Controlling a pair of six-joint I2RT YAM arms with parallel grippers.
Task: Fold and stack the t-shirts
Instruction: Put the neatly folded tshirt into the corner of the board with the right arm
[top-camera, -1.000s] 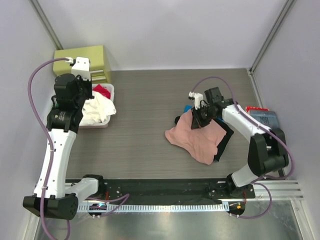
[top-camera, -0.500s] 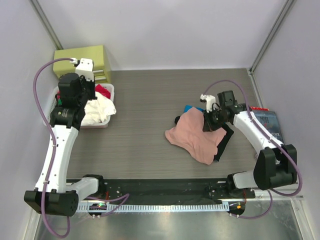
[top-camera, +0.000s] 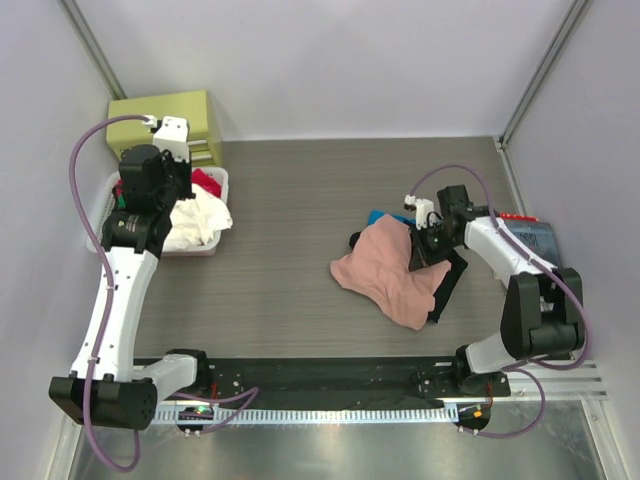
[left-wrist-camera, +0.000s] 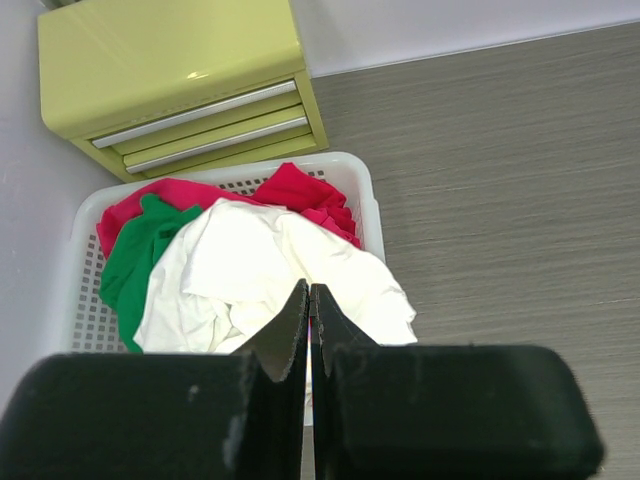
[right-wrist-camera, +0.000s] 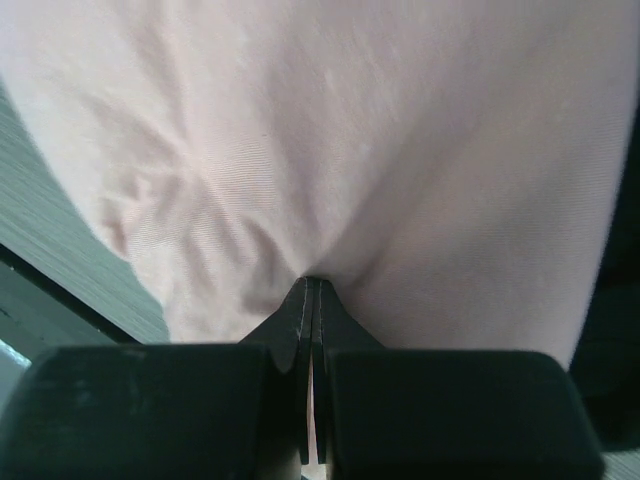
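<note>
Grey table (top-camera: 290, 190), walled on 3 sides. R gripper (right-wrist-camera: 311, 288) shut, empty, just over salmon-pink tee (top-camera: 380, 272), which lies crumpled right of centre, partly over black tee (top-camera: 449, 283). L gripper (left-wrist-camera: 308, 292) shut, empty, over laundry basket (left-wrist-camera: 368, 210). Prob. spread-out step. Next: drag cloth to open mid-table, since right wall's close.

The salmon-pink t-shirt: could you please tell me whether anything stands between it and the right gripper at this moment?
Nothing visible does. The right gripper is shut and empty just over the salmon-pink t-shirt, with no other item between fingers and cloth. The shirt lies partly over the black t-shirt.
</note>
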